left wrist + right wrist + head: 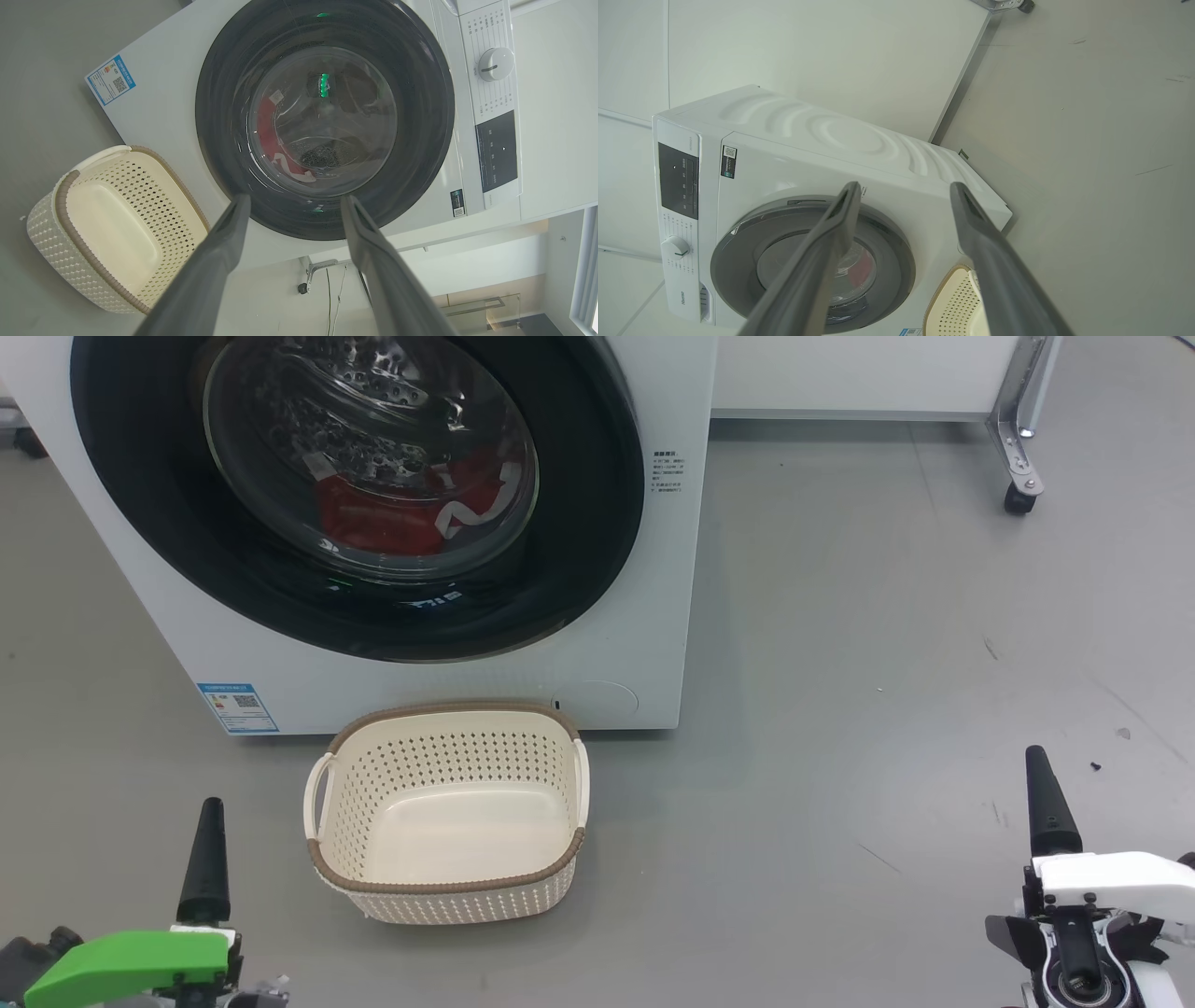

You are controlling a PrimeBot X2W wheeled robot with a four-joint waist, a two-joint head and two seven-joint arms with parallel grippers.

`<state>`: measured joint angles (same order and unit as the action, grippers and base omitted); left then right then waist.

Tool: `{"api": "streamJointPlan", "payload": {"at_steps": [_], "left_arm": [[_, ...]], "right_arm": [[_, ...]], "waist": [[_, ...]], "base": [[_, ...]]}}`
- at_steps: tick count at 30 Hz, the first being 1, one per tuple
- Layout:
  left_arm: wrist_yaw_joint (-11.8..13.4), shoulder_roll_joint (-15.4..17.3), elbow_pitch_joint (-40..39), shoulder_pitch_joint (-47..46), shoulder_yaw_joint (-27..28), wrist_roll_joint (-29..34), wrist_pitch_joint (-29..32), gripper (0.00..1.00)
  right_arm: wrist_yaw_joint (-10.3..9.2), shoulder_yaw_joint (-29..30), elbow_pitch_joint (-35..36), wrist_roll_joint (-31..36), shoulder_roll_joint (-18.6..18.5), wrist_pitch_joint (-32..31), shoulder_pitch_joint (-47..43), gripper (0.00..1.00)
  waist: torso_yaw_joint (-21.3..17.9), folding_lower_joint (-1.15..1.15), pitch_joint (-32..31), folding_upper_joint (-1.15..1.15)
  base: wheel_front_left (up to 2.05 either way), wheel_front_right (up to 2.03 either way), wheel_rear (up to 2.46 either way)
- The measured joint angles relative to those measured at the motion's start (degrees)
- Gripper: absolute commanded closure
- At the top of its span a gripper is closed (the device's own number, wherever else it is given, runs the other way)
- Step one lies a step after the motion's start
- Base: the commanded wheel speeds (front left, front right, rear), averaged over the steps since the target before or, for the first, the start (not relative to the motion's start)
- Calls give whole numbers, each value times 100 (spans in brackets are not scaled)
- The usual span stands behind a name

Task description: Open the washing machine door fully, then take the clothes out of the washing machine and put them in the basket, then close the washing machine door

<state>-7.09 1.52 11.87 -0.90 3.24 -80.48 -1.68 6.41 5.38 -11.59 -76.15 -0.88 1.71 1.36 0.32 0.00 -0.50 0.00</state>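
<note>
The white washing machine (667,616) stands ahead with the washing machine door (583,551) shut flat against its front. Through the door's glass I see the red clothes (373,523) with white trim lying in the drum. The cream basket (448,889) sits empty on the floor just before the machine, below the door. My left gripper (211,807) is low at the left, well short of the basket. My right gripper (1036,756) is far to the right. In the wrist views the left gripper (295,198) and right gripper (906,186) stand open and hold nothing.
A blue label (238,707) is stuck low on the machine's front. The control panel with a dial (495,63) runs along the machine's top. A metal frame on a caster (1019,497) stands at the back right. Grey floor (887,663) stretches right of the machine.
</note>
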Motion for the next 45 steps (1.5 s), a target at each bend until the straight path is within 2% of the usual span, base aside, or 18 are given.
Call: {"api": "streamJointPlan", "payload": {"at_steps": [11, 13, 28, 45], "left_arm": [[0, 123, -214, 1, -53, 886, -155, 0], [0, 136, -263, 2, -101, 1114, -203, 0], [34, 220, -315, 10, -389, 2599, -452, 0], [377, 359, -293, 35, -828, 4462, -733, 0]], "right_arm": [[-13, -256, 158, 1036, -24, 166, 52, 0], [-94, -308, 183, 1215, -32, 193, 52, 0], [-305, -654, 209, 2437, -68, 441, 53, 0], [-660, -1121, 68, 3949, -189, 722, 58, 0]], "waist": [[17, 0, 14, 0], [16, 0, 24, 0], [6, 0, 65, 0], [-10, 0, 95, 0]], "base": [[0, 0, 0], [0, 0, 0], [0, 0, 0], [0, 0, 0]]}}
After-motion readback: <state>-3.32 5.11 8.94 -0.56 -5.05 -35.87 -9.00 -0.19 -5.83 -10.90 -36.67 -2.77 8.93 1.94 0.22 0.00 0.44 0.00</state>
